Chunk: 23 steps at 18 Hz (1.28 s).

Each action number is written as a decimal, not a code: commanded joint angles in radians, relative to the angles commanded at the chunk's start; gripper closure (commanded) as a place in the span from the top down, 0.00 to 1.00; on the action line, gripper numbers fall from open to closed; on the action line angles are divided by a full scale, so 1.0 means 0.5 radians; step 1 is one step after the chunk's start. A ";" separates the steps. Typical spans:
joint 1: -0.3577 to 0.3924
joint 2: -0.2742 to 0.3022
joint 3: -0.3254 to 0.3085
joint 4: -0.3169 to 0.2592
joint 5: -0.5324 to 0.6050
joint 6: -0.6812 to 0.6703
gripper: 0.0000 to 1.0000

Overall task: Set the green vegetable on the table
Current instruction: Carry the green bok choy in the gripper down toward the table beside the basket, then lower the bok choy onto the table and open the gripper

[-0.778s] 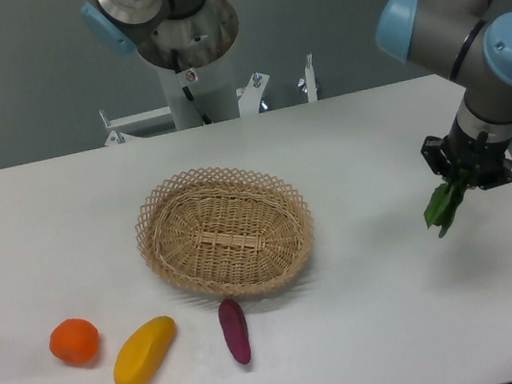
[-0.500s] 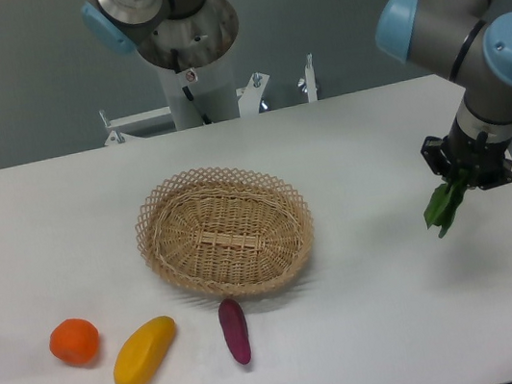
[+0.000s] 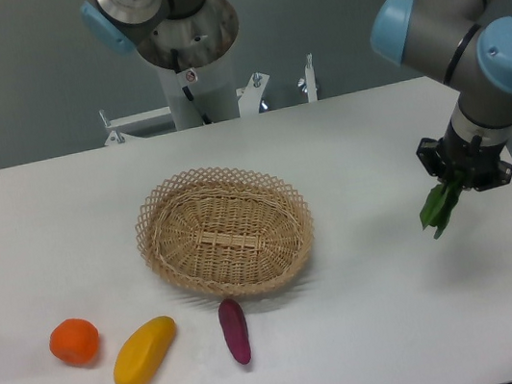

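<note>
The green vegetable (image 3: pixel 438 208) hangs leaves-down at the right side of the view, above the white table (image 3: pixel 391 307). My gripper (image 3: pixel 457 181) is shut on its upper end, and the stem end is hidden between the fingers. The leaves dangle clear of the tabletop, to the right of the basket.
An oval wicker basket (image 3: pixel 225 231) sits mid-table with nothing in it. In front of it lie a purple vegetable (image 3: pixel 234 331), a yellow mango-shaped fruit (image 3: pixel 144 353) and an orange (image 3: pixel 74 342). The table's right edge is close to the gripper.
The gripper and the green vegetable have shifted slightly to the left. Everything else is where it was.
</note>
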 joint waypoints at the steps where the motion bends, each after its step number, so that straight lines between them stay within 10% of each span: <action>1: -0.015 0.015 -0.028 0.000 -0.003 -0.003 0.18; 13: -0.319 -0.083 -0.160 0.025 -0.074 -0.996 0.24; 16: -0.319 -0.086 -0.163 0.028 -0.095 -1.016 0.45; 19: -0.319 -0.083 -0.178 0.138 -0.086 -1.009 0.93; 23: -0.322 -0.046 -0.255 0.233 -0.068 -1.006 1.00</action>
